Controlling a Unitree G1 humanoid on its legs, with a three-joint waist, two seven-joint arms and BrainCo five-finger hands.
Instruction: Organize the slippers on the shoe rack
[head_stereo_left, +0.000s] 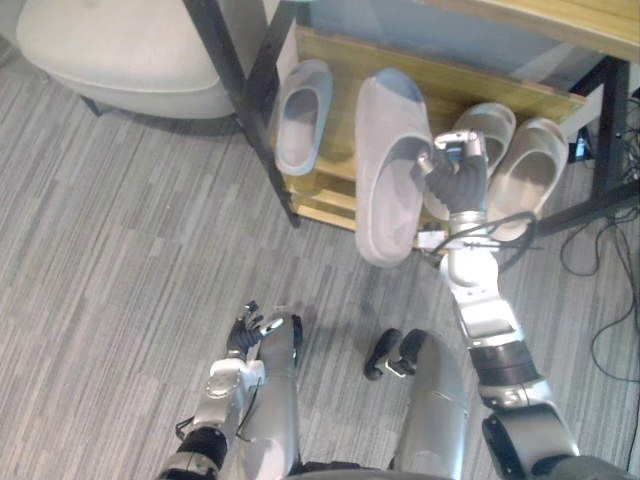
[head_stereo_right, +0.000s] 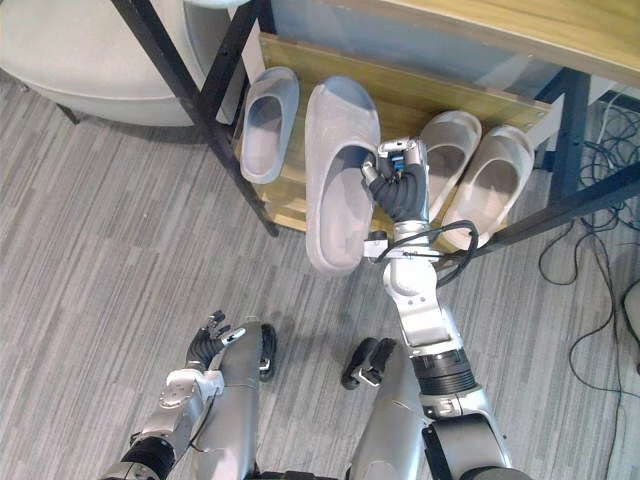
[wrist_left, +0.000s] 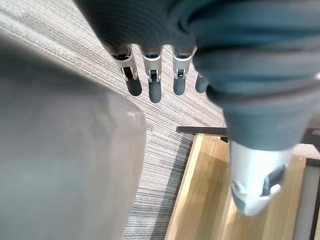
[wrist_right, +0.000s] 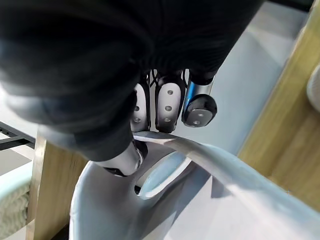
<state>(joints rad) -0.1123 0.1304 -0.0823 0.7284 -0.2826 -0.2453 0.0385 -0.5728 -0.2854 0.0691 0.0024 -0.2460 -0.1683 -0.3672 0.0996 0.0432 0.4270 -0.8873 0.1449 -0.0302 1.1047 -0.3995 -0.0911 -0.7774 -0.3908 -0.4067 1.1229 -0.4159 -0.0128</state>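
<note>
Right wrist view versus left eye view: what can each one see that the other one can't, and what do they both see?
Right wrist view, up close: the right hand pinches the strap of the held slipper between its fingers and thumb. Left eye view, from above: a grey slipper and two pale slippers lying on the shoe rack, the left hand low over the carpet, and a white seat beside the rack. Both: the right hand holding that slipper up in front of the wooden rack.
</note>
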